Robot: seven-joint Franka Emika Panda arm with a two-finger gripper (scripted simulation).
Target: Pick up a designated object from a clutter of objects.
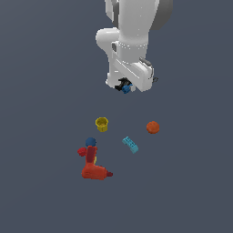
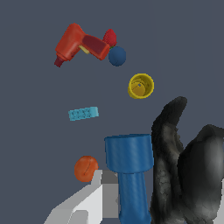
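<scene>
End effector [image 1: 125, 86] around blue tool [image 1: 127, 88]

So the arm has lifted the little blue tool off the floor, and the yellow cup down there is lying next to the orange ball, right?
Not quite. The gripper does hold the blue tool aloft, but the exterior view shows the yellow cup well apart from the orange ball.

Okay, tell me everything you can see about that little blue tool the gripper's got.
The blue tool is small, with a smooth bright blue body that looks like plastic: a wider cylindrical head on a narrower shaft, seen in the wrist view. Dark, rough-looking parts sit right beside it. In the exterior view it is held up at the gripper, well above the surface and away from the other objects. The gripper and those dark parts appear to touch it.
</scene>
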